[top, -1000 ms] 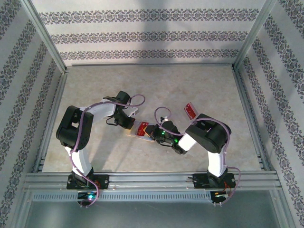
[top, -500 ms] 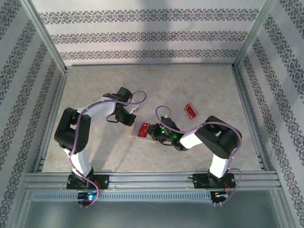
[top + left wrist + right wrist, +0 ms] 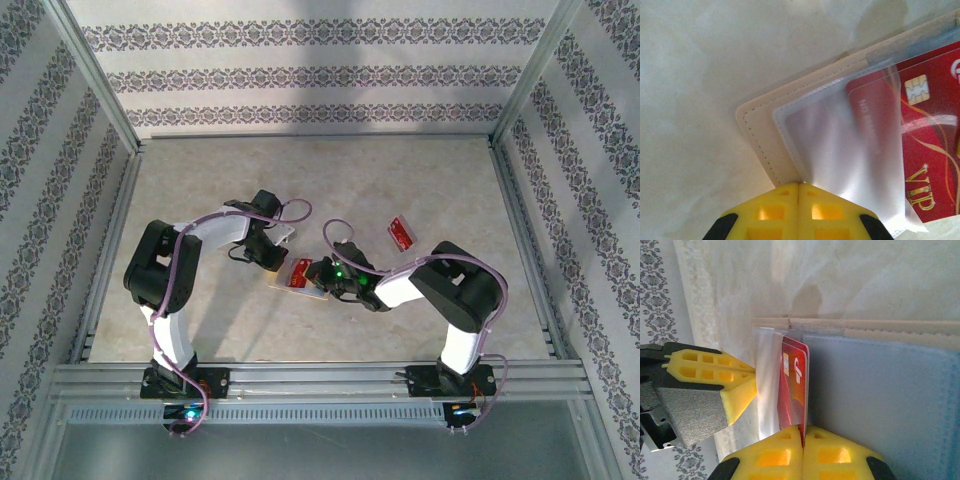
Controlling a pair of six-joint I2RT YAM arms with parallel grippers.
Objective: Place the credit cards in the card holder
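Note:
The tan card holder (image 3: 759,134) lies open on the table, its clear pocket flap (image 3: 840,150) lifted. My left gripper (image 3: 799,184) is shut on that flap's edge, and a red credit card (image 3: 925,150) shows through the plastic. My right gripper (image 3: 803,431) is shut on the edge of the red credit card (image 3: 795,380), which stands on edge with its far end between the clear flap (image 3: 767,390) and the grey inside (image 3: 880,405) of the holder. From above, the grippers (image 3: 272,252) (image 3: 318,276) sit on either side of the card (image 3: 300,271). Another red credit card (image 3: 401,232) lies flat to the right.
The left gripper's yellow finger (image 3: 715,377) sits close on the left of the card in the right wrist view. Metal rails (image 3: 320,378) run along the near edge, and patterned walls (image 3: 320,75) close in the back and sides.
My right gripper has closed fully on the red card. The left gripper stays shut on the flap, barely moved.

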